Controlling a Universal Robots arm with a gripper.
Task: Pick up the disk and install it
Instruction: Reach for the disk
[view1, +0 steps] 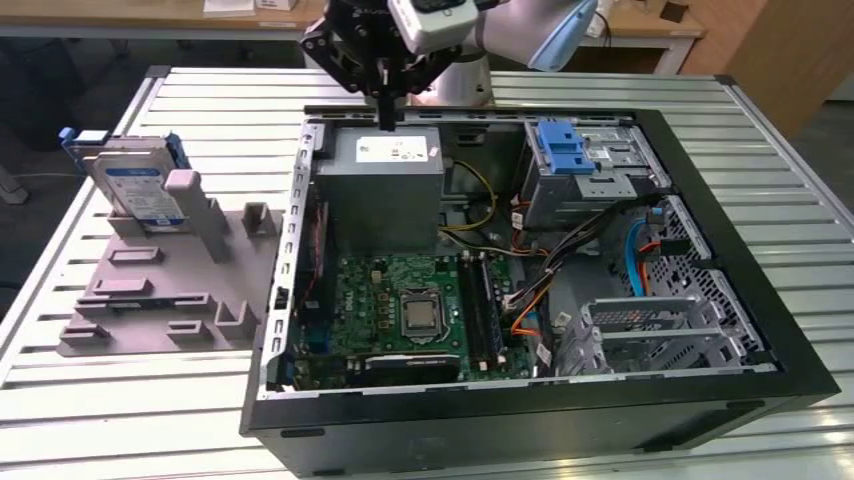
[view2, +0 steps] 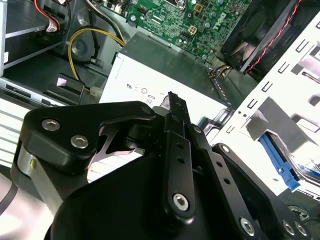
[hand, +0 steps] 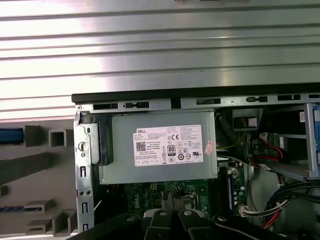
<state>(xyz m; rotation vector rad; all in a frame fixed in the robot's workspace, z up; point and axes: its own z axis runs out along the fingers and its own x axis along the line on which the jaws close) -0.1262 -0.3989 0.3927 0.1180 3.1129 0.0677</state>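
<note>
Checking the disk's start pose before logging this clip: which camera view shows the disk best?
The exterior view: the disk stands upright in the grey fixture, label visible. The first wrist view catches a blue sliver, likely its carrier; the second wrist view, a blue strip, likely the same.

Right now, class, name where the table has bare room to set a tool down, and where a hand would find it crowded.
Bare table shows to the exterior view's right of the computer case and in front of the grey fixture at its left. Crowded: cables between motherboard and drive cage.
</note>
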